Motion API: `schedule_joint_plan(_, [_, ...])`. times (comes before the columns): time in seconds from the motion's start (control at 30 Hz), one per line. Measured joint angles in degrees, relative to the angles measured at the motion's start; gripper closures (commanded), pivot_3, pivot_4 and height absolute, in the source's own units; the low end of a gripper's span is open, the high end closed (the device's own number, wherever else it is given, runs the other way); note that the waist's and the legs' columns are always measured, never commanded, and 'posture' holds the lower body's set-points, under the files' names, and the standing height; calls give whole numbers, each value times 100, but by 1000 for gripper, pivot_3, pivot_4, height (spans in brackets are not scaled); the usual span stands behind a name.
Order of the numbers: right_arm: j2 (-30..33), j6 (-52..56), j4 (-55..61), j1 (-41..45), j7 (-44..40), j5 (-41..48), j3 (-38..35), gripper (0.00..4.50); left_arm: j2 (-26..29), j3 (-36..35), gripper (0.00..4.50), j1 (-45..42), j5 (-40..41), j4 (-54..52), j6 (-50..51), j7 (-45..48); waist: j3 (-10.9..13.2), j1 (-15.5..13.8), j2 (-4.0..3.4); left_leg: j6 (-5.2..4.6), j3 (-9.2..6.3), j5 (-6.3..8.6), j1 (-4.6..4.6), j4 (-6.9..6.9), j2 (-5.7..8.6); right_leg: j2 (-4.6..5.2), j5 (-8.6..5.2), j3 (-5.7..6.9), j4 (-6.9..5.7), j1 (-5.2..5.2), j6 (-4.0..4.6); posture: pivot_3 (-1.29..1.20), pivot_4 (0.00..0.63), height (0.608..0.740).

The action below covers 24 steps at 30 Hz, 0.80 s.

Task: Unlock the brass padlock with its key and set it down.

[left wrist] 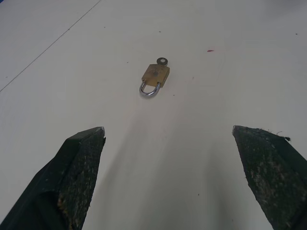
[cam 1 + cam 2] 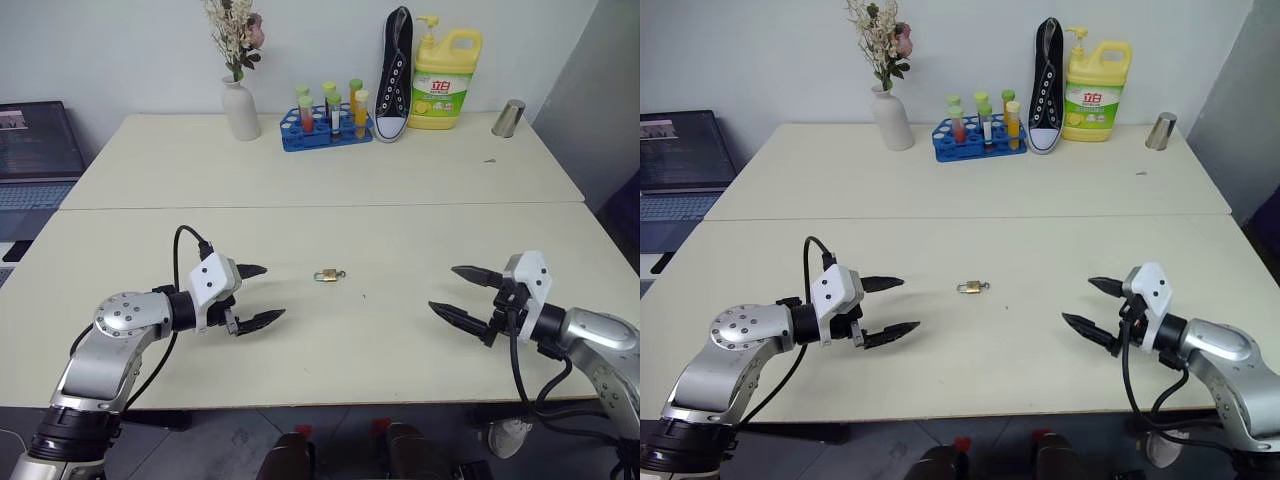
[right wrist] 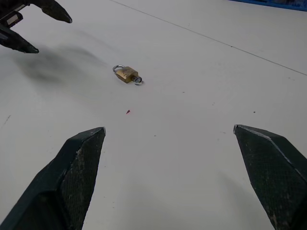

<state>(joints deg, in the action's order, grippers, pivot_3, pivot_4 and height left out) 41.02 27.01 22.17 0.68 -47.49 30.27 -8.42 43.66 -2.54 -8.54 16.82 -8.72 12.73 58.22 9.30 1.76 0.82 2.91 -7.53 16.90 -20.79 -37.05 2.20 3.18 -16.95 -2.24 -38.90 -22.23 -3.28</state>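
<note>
The left gripper (image 2: pixel 254 296) and the right gripper (image 2: pixel 460 293) both hover low over the near part of the table (image 2: pixel 420 230), each with its two black fingers spread wide and nothing between them, tips turned inward toward the middle. Between them, a little nearer the left one and slightly farther back on the tabletop, lies the brass padlock (image 2: pixel 326 276), flat on its side and touching neither gripper. The key (image 1: pixel 162 61) appears to sit in the base of the body, its round head sticking out opposite the silvery shackle, which looks closed. Judging by its build, the lock should be stiff, hard and light, smooth enough to skid across the table or twist out of a loose pinch, and it is somewhat shorter than a finger. A sensible hold would be one gripper across the flat brass faces while the other pinches the key head to turn it.
</note>
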Motion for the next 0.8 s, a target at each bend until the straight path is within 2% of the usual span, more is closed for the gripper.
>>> schedule_joint_plan(0.37, [-76,-72,-15,-5,0,-204,87,11,1,-13,0,23,-96,40,40,-230,1,-2,1,0,-1,0,0,0,1,0,0,0,0,0,0,0,150,740])
schedule_joint_plan(0.8, [-73,107,28,-34,-127,-7,163,11,1,-105,0,-465,46,692,-224,115,2,0,4,0,-2,0,-1,0,1,0,0,2,1,0,0,0,150,740])
